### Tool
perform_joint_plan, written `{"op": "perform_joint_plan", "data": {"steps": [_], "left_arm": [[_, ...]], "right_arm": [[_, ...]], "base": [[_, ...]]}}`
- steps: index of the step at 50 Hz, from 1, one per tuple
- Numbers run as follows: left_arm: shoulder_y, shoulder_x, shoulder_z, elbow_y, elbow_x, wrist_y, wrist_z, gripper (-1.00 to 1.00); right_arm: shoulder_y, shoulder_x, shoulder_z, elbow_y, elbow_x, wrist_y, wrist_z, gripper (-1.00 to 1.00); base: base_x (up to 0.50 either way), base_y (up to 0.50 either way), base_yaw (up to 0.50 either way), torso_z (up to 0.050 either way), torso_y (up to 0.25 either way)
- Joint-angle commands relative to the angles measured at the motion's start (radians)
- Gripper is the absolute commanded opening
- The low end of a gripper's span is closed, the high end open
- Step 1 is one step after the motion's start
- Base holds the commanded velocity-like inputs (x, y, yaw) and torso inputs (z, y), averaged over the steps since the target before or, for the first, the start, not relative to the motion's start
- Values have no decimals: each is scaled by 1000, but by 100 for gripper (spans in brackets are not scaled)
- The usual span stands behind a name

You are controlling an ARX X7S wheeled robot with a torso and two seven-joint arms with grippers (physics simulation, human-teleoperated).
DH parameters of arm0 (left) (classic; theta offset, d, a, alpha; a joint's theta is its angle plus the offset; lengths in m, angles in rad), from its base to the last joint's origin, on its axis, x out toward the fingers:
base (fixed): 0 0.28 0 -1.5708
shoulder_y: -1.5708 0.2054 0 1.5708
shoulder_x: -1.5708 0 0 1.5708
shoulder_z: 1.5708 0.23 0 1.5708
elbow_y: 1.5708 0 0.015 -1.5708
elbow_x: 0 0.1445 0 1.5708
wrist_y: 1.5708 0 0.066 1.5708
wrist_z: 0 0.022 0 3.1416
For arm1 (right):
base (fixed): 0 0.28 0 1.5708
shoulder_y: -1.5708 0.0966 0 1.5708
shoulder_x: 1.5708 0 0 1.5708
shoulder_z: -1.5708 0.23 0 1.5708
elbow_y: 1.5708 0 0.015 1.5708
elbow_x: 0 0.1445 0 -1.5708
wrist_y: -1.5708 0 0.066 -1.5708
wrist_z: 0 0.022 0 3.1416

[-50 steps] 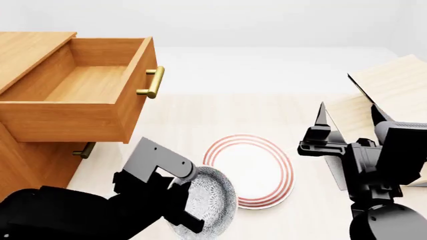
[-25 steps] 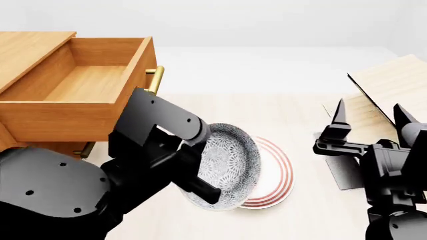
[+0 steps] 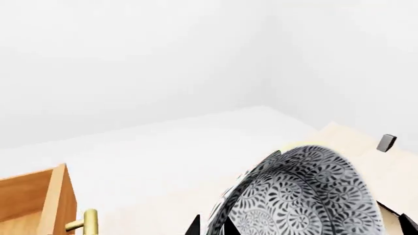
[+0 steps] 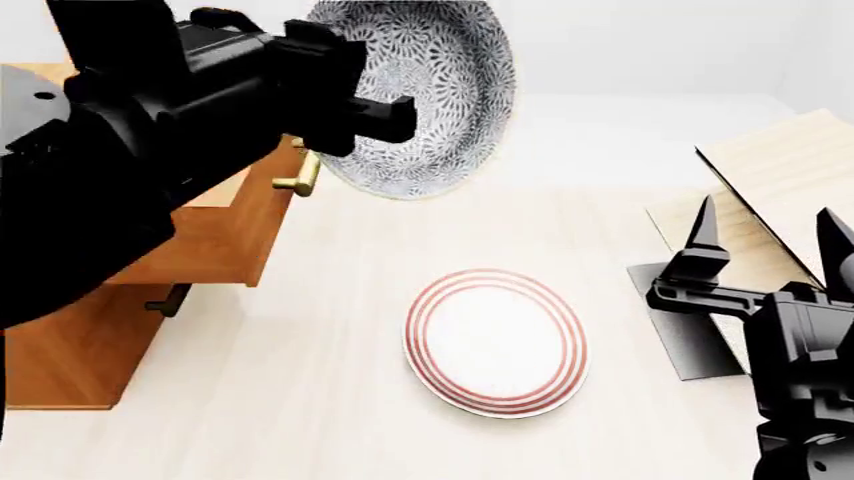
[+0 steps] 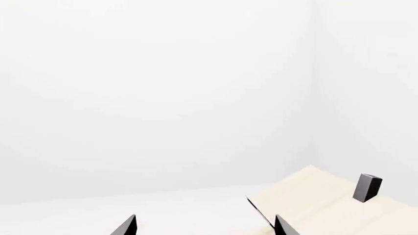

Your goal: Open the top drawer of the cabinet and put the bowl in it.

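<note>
My left gripper [image 4: 380, 115] is shut on the rim of the bowl [image 4: 424, 85], which is grey-blue patterned outside and held on edge, high above the floor by the drawer's front. The bowl also shows in the left wrist view [image 3: 307, 196], its rim between the left fingertips [image 3: 193, 226]. The top drawer [image 4: 220, 235] of the orange-brown cabinet [image 4: 74, 350] stands pulled out, mostly hidden behind my left arm; its brass handle [image 4: 303, 180] shows beside the bowl. My right gripper [image 4: 763, 240] is open and empty at the right, fingers up.
A flat white plate with red rings [image 4: 497, 340] lies on the pale floor at the middle. A pale tilted wooden-board rack [image 4: 781, 180] with a black base [image 4: 687, 325] stands at the right, just behind my right gripper. A lower drawer handle [image 4: 170, 300] shows under the open drawer.
My left arm has lifted the bowl from beside the plate up and toward the open top drawer. The plate is now fully uncovered. The right gripper has shifted slightly to the right.
</note>
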Motion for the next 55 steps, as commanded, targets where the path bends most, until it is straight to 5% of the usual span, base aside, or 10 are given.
{"op": "perform_joint_plan", "data": {"steps": [1, 21, 55], "left_arm": [[-154, 11, -33, -196, 114, 54, 27, -100], [-196, -20, -4, -525, 429, 167, 200, -100], [-89, -4, 48, -872, 618, 339, 378, -100]], "right_arm": [[-8, 2, 4, -5, 5, -4, 2, 100], [-8, -2, -21, 21, -9, -23, 0, 100], [30, -4, -68, 51, -18, -14, 10, 100]], "base": [[0, 0, 0, 0, 0], [0, 0, 0, 0, 0], [0, 0, 0, 0, 0]]}}
